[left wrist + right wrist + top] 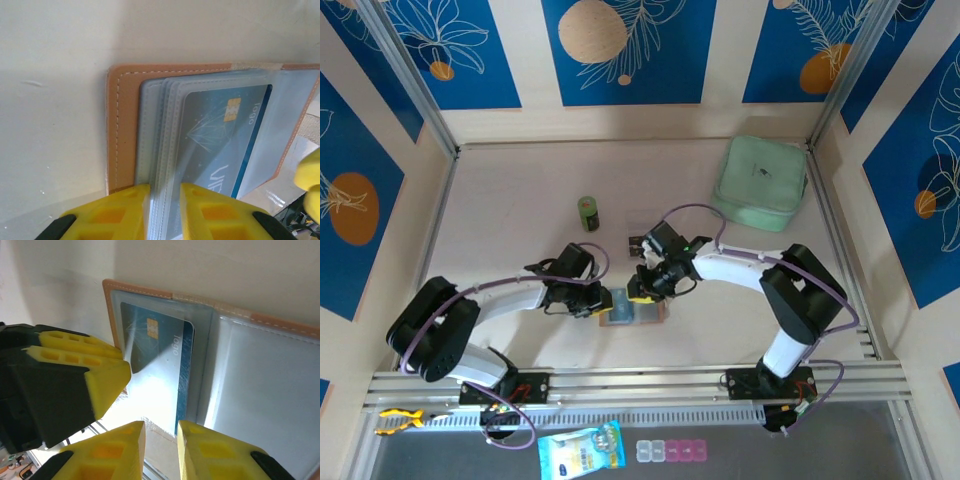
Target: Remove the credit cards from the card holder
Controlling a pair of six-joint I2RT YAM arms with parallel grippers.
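Open card holder (632, 306) lying flat on the table (510, 200) between the two arms; left gripper (165, 195) part open at the edge of its clear sleeve pages, not yet closed on them; right gripper (161, 429) close beside, jaws narrowly parted at the holder's edge, any grip impossible to tell; blue card (157, 357) sleeved inside, long axis running toward the right gripper, short end just beside its fingertips; right arm judged better placed to draw it out lengthwise.
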